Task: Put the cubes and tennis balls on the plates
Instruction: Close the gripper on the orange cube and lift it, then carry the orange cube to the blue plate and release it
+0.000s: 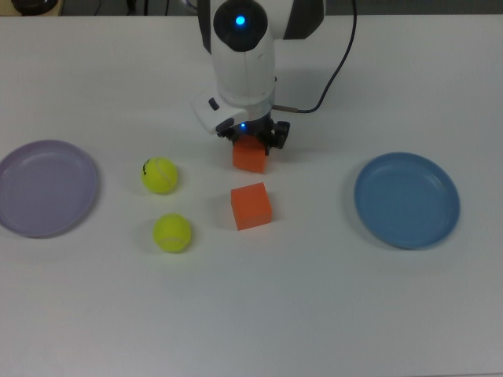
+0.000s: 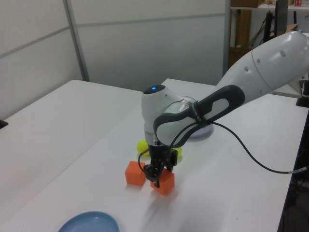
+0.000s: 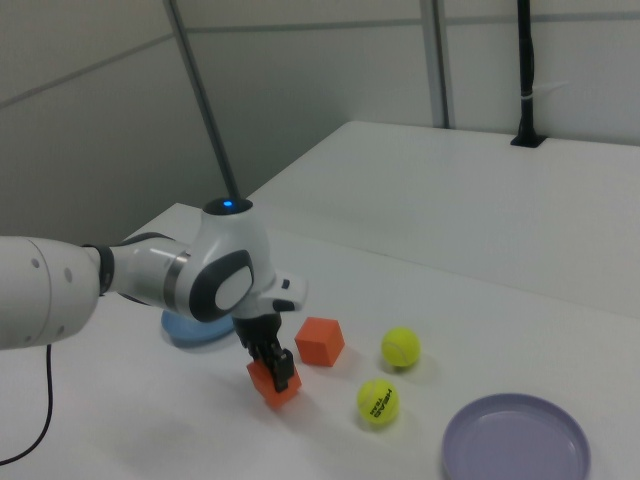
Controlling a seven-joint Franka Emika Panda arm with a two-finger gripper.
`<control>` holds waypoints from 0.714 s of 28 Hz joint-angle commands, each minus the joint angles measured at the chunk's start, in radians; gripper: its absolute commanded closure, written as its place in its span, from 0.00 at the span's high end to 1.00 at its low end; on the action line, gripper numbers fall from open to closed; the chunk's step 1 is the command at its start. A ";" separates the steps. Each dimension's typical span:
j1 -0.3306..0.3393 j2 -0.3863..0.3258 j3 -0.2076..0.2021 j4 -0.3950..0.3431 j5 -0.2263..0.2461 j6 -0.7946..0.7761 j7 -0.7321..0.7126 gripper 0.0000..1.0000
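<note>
Middle of top view: marked tennis ball (image 1: pixel 159 175) and plain tennis ball (image 1: pixel 171 232), fuzzy, beside free cube (image 1: pixel 251 206), matte orange. Lavender plate (image 1: pixel 45 187) and blue plate (image 1: pixel 406 199) flank, shallow, bare. Farther back: gripper (image 1: pixel 253 143) clamps second cube (image 1: pixel 250 157), jaws closed on sides. Step: grasp. Next: lift, carry to plate.

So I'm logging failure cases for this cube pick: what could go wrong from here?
1. The claw sits over one edge of the held cube, so it might slip or rotate when lifted.
2. The other cube lies close beside it and could get knocked.
3. Both plates, lavender and blue, are far off, so the carry is long.
</note>
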 commanded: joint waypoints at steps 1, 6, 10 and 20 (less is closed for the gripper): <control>0.047 -0.035 0.007 0.046 -0.020 0.006 0.054 0.00; 0.100 -0.023 0.014 0.119 -0.020 0.008 0.083 0.00; 0.149 0.008 0.014 0.177 -0.020 0.015 0.083 0.00; 0.235 0.117 0.014 0.283 -0.027 0.089 0.090 0.00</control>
